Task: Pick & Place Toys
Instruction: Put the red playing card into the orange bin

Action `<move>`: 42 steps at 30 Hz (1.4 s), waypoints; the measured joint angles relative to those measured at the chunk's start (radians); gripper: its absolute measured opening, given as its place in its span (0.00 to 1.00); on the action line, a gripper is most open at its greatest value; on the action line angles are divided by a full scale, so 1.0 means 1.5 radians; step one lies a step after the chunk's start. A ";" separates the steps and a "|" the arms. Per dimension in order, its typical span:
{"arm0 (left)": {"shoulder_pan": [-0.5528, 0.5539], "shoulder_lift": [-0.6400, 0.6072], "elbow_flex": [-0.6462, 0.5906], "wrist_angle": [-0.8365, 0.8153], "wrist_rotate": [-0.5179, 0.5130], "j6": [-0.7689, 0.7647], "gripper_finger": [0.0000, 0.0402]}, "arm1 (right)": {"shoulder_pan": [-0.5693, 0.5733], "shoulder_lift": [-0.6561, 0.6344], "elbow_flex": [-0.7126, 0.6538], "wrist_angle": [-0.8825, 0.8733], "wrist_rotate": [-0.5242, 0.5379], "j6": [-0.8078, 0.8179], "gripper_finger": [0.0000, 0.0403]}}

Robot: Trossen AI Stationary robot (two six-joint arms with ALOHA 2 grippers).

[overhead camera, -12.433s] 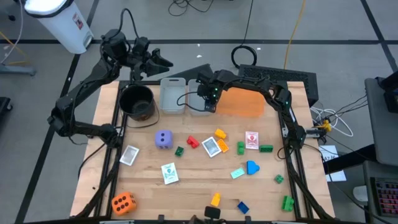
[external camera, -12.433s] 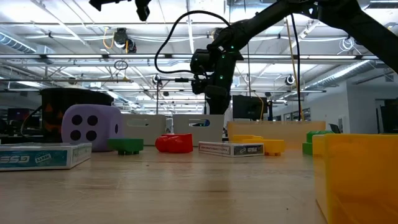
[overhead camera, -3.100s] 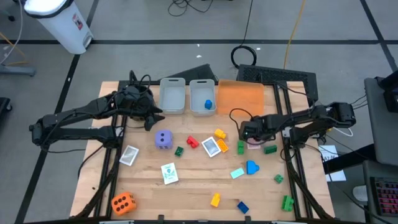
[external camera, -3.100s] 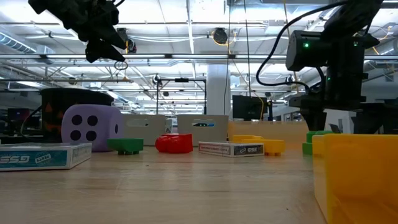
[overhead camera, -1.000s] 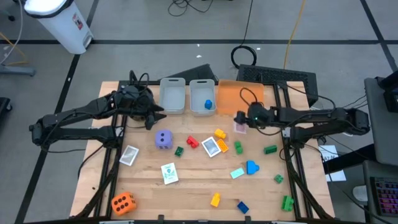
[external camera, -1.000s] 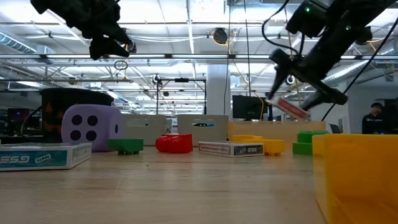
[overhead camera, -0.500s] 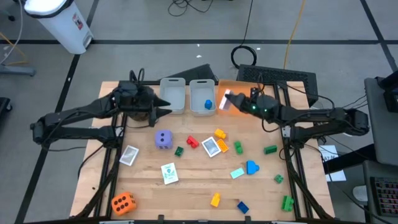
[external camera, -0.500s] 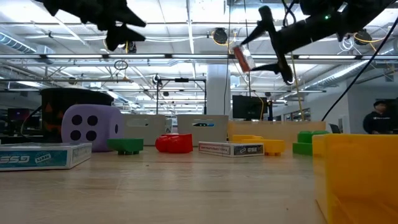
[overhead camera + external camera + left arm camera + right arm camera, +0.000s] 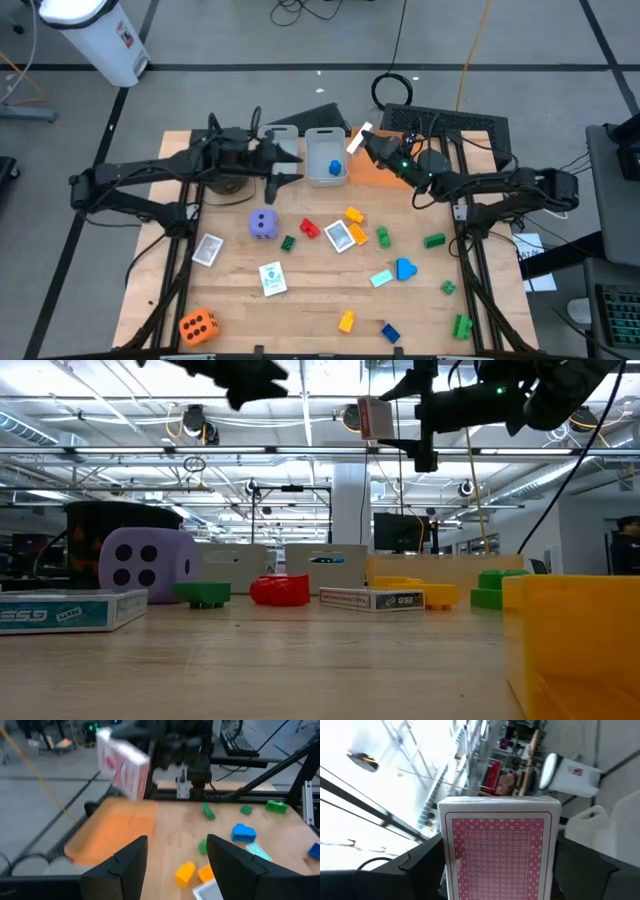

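Observation:
A red-and-white picture card pack (image 9: 356, 139) hangs in the air above the left edge of the orange tray, beside the grey bin (image 9: 325, 170) that holds a blue brick (image 9: 335, 166); my right gripper (image 9: 364, 142) is shut on it. My left gripper (image 9: 291, 172) stands open and holds nothing, over the left grey bin (image 9: 281, 133), its fingers pointing toward the table's right. On the table lie the purple die (image 9: 263, 223), the orange die (image 9: 198, 325), three cards (image 9: 342, 235) and scattered bricks, such as the red one (image 9: 310, 228). My right gripper pinches the card pack between its two fingers (image 9: 420, 865), which lie on the pack's two narrow long edges (image 9: 445, 870). The fingers come from the table's right, slanting up. The pack sticks out beyond the fingertips, its patterned face toward the wrist camera, lifted clear of everything.
The flat orange tray (image 9: 403, 172) lies at the far right, partly under my right arm. A black bucket (image 9: 222, 180) sits under my left arm at the far left. A yellow brick (image 9: 575, 650) stands close before the low camera.
My right gripper has gone up and toward the far left, from beside the orange tray to above its left edge, tipping its fingers upward; the card pack has gone with it. My left gripper has moved toward the table's right over the bins, sinking and rolling.

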 joint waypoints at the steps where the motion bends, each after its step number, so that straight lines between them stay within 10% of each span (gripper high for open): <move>1: -0.002 0.016 0.017 0.000 -0.001 0.008 0.53 | 0.000 0.009 0.000 0.020 0.000 0.000 0.75; 18: -0.036 0.225 0.224 0.000 -0.091 0.102 0.53 | 0.002 0.065 0.001 0.187 0.001 0.018 0.75; 42: -0.039 0.304 0.231 0.183 -0.171 0.101 0.53 | 0.002 0.065 0.001 0.236 0.002 0.025 0.75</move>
